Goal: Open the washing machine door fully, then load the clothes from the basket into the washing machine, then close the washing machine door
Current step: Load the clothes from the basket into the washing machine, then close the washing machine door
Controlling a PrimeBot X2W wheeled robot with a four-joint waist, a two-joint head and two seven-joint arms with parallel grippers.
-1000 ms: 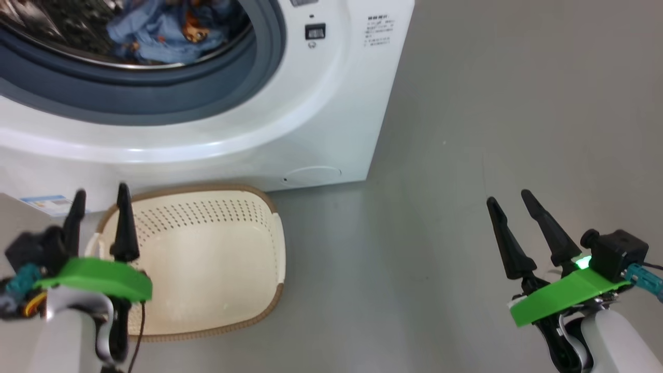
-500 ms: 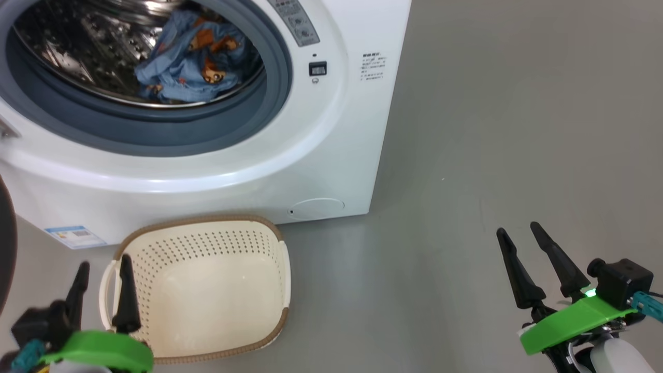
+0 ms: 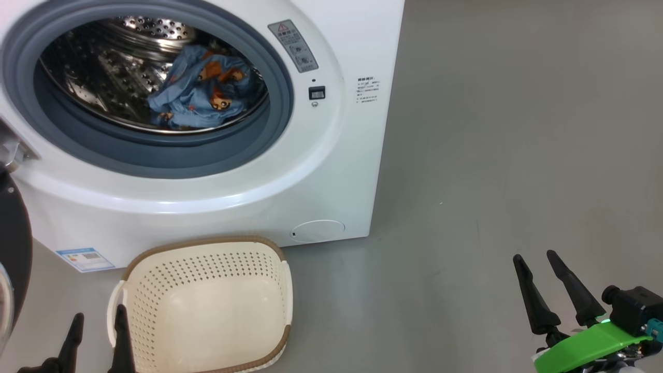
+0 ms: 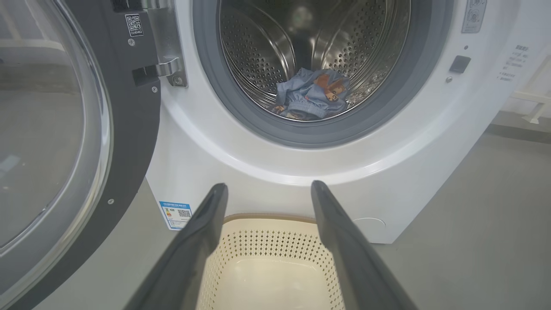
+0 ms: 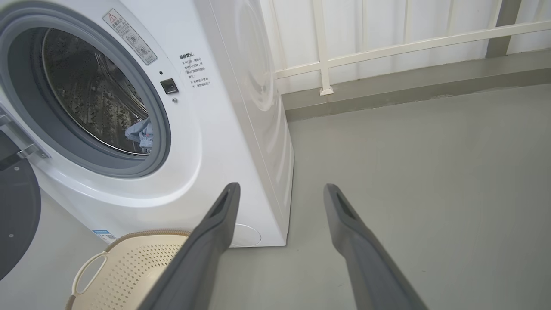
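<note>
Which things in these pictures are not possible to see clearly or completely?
Washing machine door: head view, left edge cuts it off.
Clothes: bunched in the drum, all views; pieces cannot be counted.
Printed text on the washing machine: head view, too small to read.
Basket: head view, bottom edge cuts its near side.

The basket (image 3: pixel 207 247) is sitting on the floor (image 3: pixel 492 155) just ahead of the left pincer (image 3: pixel 99 313), the washer (image 3: pixel 331 171) standing behind it. The clothes (image 3: pixel 199 96) are lying in its drum (image 3: pixel 103 67). The door (image 4: pixel 125 129) is hanging to this pincer's left. The right pincer (image 3: pixel 534 255) is hovering with the washer ahead-left.
</note>
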